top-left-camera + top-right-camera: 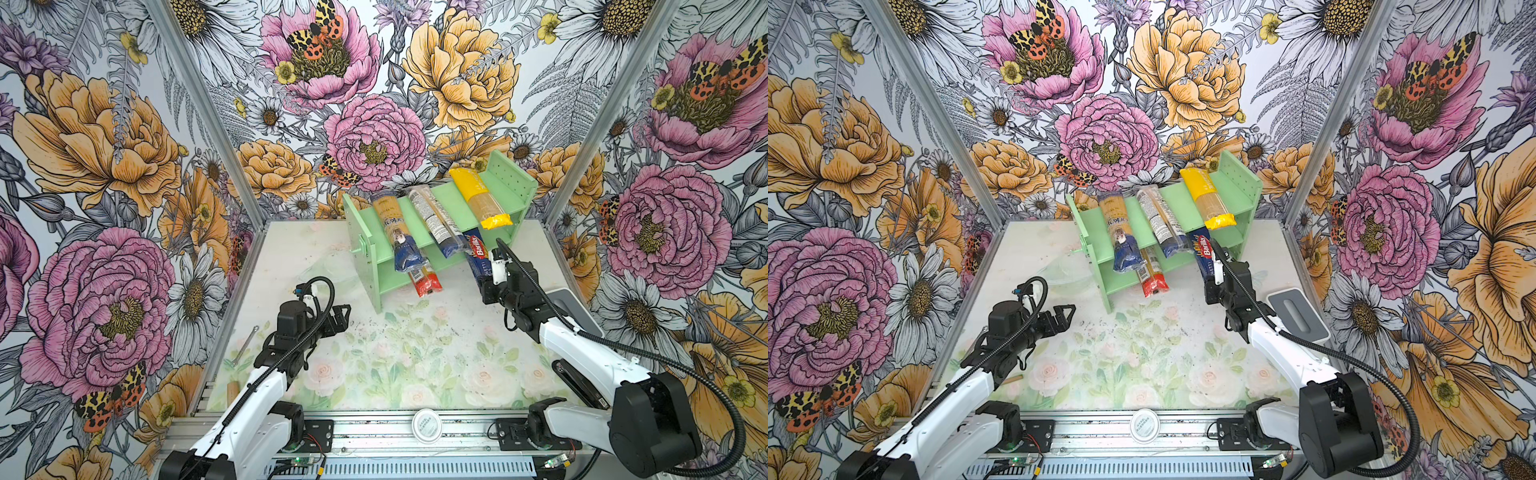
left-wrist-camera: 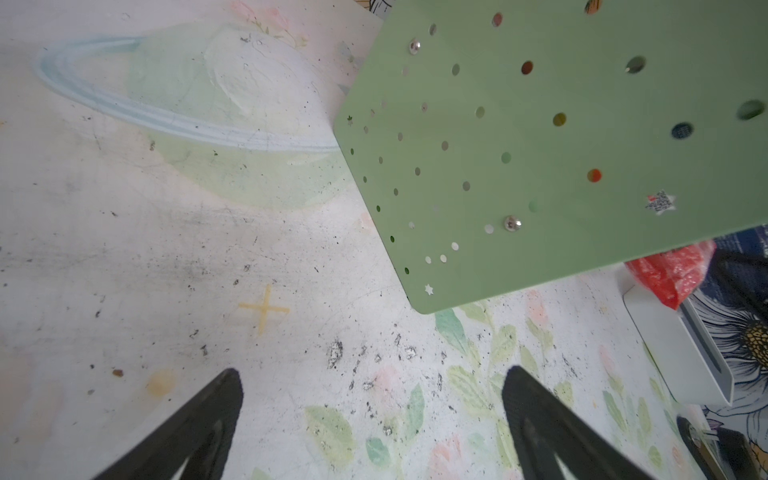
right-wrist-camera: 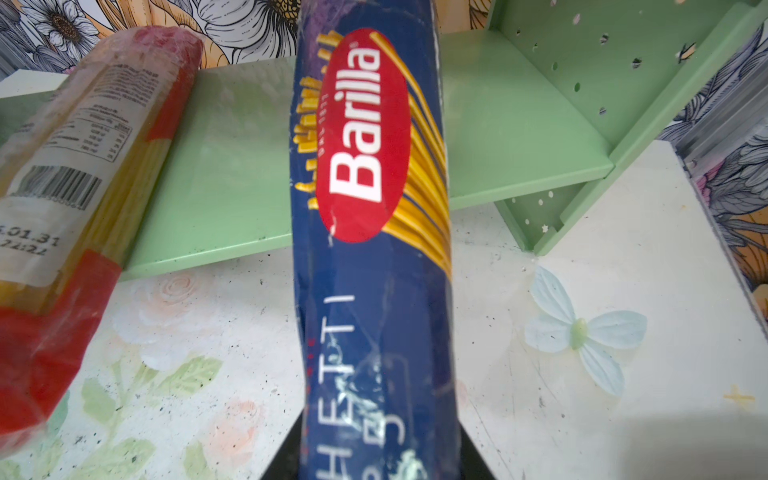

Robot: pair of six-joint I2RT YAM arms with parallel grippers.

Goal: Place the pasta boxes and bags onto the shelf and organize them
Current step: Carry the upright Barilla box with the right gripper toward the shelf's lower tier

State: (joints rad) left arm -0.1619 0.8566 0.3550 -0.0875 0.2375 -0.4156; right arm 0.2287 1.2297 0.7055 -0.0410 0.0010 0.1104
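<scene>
Top views: high, near edge, facing far; share whole table (image 1: 395, 361).
Left wrist: close, shelf (image 2: 540, 145) side panel.
Right wrist: close, shelf front.

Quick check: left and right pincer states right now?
Left pincer: open, holding nothing.
Right pincer: closed on the dark-blue Barilla pack.

Shelf (image 1: 453, 198) mint green, peg-holed sides; yellow pack (image 1: 471, 187), clear middle; clear pack (image 1: 395, 224) and white-labelled clear pack (image 1: 432, 216), both dark-blue ended; red pack (image 1: 428, 286), yellow strands inside; dark-blue pack (image 3: 374, 291), red oval logo, white lettering, gold strands; table mat (image 1: 395, 357) pale, pastel roses, green leaves; walls (image 1: 104, 137) pink-orange floral.
</scene>
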